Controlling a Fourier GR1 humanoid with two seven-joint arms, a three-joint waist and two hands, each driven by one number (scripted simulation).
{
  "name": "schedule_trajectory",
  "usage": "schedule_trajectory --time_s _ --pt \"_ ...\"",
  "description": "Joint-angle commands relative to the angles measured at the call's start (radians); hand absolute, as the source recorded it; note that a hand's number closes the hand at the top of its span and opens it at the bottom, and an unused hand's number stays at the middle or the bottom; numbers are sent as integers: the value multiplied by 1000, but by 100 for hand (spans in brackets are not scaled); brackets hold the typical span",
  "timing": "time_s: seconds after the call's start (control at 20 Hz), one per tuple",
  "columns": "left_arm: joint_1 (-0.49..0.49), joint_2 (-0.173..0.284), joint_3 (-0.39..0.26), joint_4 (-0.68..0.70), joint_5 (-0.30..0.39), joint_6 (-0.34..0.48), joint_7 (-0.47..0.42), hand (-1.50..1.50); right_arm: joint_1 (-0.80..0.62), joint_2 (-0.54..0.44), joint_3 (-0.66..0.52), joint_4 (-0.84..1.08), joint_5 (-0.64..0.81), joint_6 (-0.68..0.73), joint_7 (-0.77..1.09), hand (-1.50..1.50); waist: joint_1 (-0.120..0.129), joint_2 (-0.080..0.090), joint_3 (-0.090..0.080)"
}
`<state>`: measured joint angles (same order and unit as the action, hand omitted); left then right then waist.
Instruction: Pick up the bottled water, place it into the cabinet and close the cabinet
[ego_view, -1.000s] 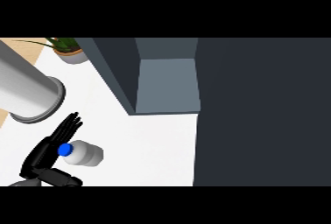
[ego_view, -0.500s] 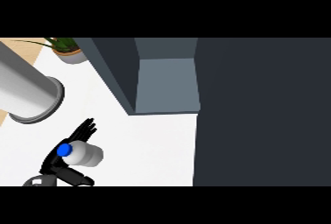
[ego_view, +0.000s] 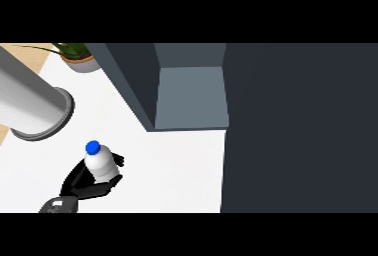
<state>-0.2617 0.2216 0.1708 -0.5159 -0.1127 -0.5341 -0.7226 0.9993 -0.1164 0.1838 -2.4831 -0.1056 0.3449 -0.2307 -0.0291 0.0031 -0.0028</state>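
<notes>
Lower left of the frame: left hand (ego_view: 87, 186) curled round the bottled water (ego_view: 101, 163), so pickup looked done. Still sat over the white surface (ego_view: 170, 170). Open cabinet (ego_view: 190, 95) upper middle, yet to be loaded and shut.

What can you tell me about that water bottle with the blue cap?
The water bottle is small, with a pale whitish body and a round blue cap at its upper end. It stands over the white counter, left of the open cabinet. A black hand is curled around its lower part from below, hiding its base.
</notes>
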Motion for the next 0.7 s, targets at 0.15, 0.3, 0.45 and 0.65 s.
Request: schedule_trajectory --time_s 0.15,0.3,0.45,0.65 --pt "-53 -11 16 87 47 -131 -101 150 47 -3 26 -106 -44 15 27 -150 3 0 0" --pt "-21 3 -9 91 35 -160 -150 150 73 11 6 -88 -35 6 1 -150 1 -2 0" --pt "-72 -44 14 100 63 -82 -130 150 42 -3 -7 -105 -38 11 18 -150 6 1 0" --pt "-26 -195 108 34 168 155 -149 150 42 25 6 -63 -22 -2 -7 -150 24 -7 1"
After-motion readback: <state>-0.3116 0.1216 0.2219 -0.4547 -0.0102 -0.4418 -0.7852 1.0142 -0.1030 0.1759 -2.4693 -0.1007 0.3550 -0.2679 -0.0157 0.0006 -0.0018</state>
